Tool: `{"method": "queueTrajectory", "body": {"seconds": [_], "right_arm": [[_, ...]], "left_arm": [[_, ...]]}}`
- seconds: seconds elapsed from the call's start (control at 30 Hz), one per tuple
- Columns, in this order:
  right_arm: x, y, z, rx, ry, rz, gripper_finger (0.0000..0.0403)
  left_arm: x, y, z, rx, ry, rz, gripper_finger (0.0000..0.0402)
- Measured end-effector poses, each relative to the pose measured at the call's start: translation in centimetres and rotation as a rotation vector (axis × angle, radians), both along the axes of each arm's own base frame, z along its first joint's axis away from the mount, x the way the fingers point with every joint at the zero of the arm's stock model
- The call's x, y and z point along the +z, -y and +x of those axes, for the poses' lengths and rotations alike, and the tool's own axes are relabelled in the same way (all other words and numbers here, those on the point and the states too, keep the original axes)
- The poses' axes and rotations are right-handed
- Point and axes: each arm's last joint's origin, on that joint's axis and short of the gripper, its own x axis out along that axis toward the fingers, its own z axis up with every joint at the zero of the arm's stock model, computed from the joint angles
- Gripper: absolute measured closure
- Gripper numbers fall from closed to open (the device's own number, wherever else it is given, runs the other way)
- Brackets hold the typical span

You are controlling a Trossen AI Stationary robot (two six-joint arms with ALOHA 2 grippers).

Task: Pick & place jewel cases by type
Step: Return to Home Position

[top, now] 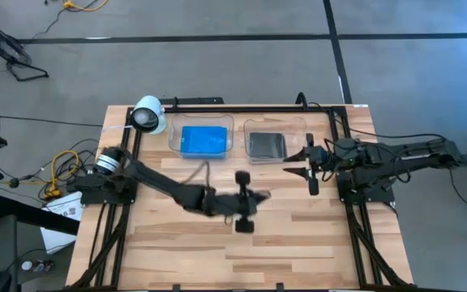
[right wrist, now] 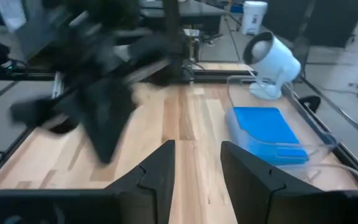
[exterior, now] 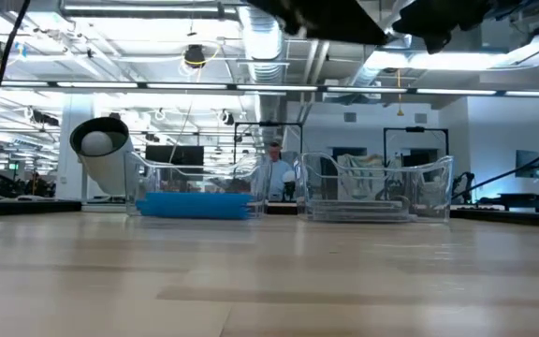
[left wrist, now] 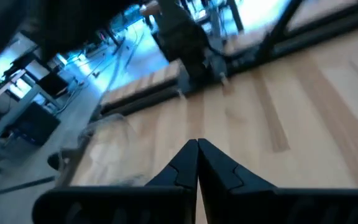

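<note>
Blue jewel cases (top: 204,140) lie flat, stacked in a clear tray (top: 174,131) at the table's far side; they also show in the right wrist view (right wrist: 266,129) and the low view (exterior: 195,204). Grey and dark jewel cases (top: 266,144) lie in a second clear tray (top: 300,126) to its right. My left gripper (left wrist: 197,149) is shut and empty, raised over the table's middle (top: 259,195). My right gripper (right wrist: 197,152) stands open and empty, raised near the right tray's right side (top: 297,165).
A white cylindrical camera (top: 148,115) stands at the far left corner beside the blue tray. Black frame rails (top: 355,227) run along the table's left and right edges. Bare wood (top: 242,255) fills the near half of the table.
</note>
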Motion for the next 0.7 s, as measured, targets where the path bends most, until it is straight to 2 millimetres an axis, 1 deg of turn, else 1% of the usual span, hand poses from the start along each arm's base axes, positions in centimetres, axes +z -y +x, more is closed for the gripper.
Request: {"method": "queueTrajectory", "body": {"seconds": [0.07,0.13,0.23,0.3,0.37,0.53,0.63,0.7], "right_arm": [[0.1,-0.3,-0.3,0.012,0.006,-0.018,0.0280],[0.4,-0.5,-0.9,0.006,0.025,-0.028,0.0280],[0.7,-0.7,-1.7,0.000,0.052,-0.051,0.0280],[0.7,-0.9,-2.3,0.013,0.077,-0.058,0.0280],[0.3,-1.1,-2.8,0.032,0.101,-0.064,0.0280],[-1.0,-1.1,-3.9,0.053,0.225,-0.075,0.0280],[-1.8,-0.9,-4.2,0.035,0.278,-0.070,0.0280],[-2.2,-0.7,-4.3,0.023,0.299,-0.061,0.0281]], "left_arm": [[1.7,-1.2,-1.0,-0.020,0.030,-0.024,0.0401],[3.2,-2.3,-2.4,-0.048,0.060,-0.044,0.0401],[5.1,-3.7,-5.4,-0.062,0.130,-0.066,0.0401],[5.5,-4.3,-7.9,-0.060,0.175,-0.075,0.0401],[5.2,-4.9,-10.4,-0.057,0.224,-0.085,0.0401],[3.2,-5.6,-16.2,-0.081,0.345,-0.140,0.0401],[1.9,-6.1,-18.9,-0.086,0.397,-0.175,0.0401],[1.3,-6.4,-20.3,-0.091,0.427,-0.193,0.0401]]}}
